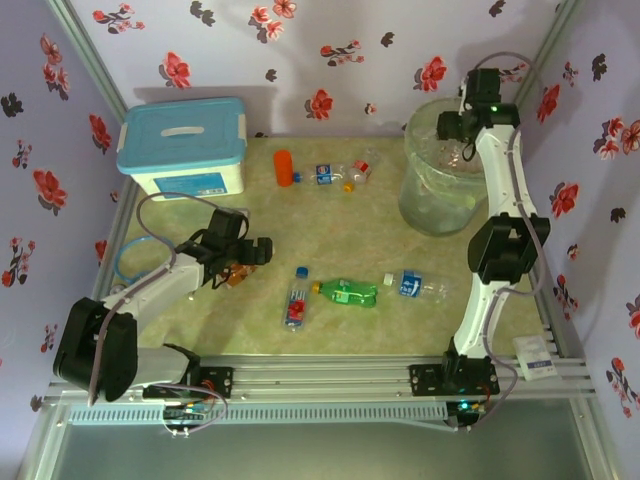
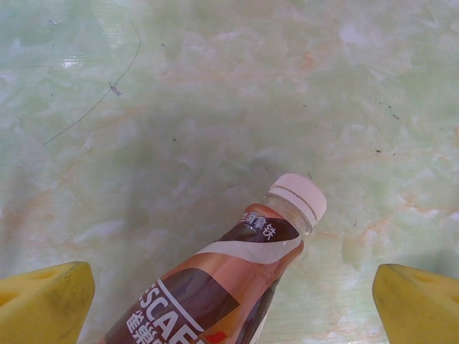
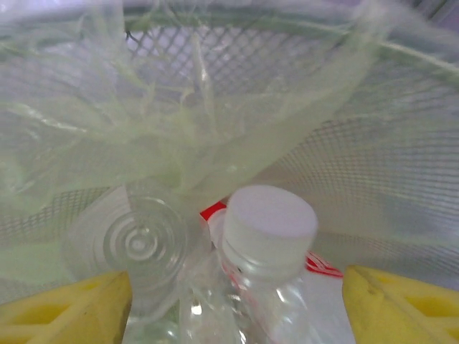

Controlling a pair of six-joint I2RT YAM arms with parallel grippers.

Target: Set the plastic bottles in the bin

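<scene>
Lilac cloth walls [image 1: 150, 40] printed with red and dark blossoms close in a tabletop [image 1: 330, 230] of glossy pale-green marbling veined with orange. In the far left corner sits a boxy white storage box [image 1: 185, 150] with a sky-blue lid.

At the far right stands the bin [image 1: 432, 205], a round translucent pale-green bucket. Up close its wall is a fine mesh, draped with a crinkled clear bag [image 3: 179, 122]. The right gripper [image 1: 462, 128] hangs over the bin's mouth, its yellow fingers [image 3: 64, 308] spread apart. Between them stands a clear bottle [image 3: 269, 244] with a smooth white cap and a red-and-white label, and neither finger visibly presses it. Beside it shows the ringed base of a second clear bottle [image 3: 140, 244].

The left gripper [image 2: 229, 304] sits low over the table's left side, jaws wide. A brown-labelled bottle [image 2: 237, 272] with a white cap lies flat between the fingertips.

Loose on the table lie an orange bottle [image 1: 284, 167] and a blue-labelled clear bottle [image 1: 322, 175] near the back. Nearer are a green bottle [image 1: 347, 292], a red-labelled bottle [image 1: 297, 302] with a blue cap, and another blue-labelled bottle [image 1: 412, 285].
</scene>
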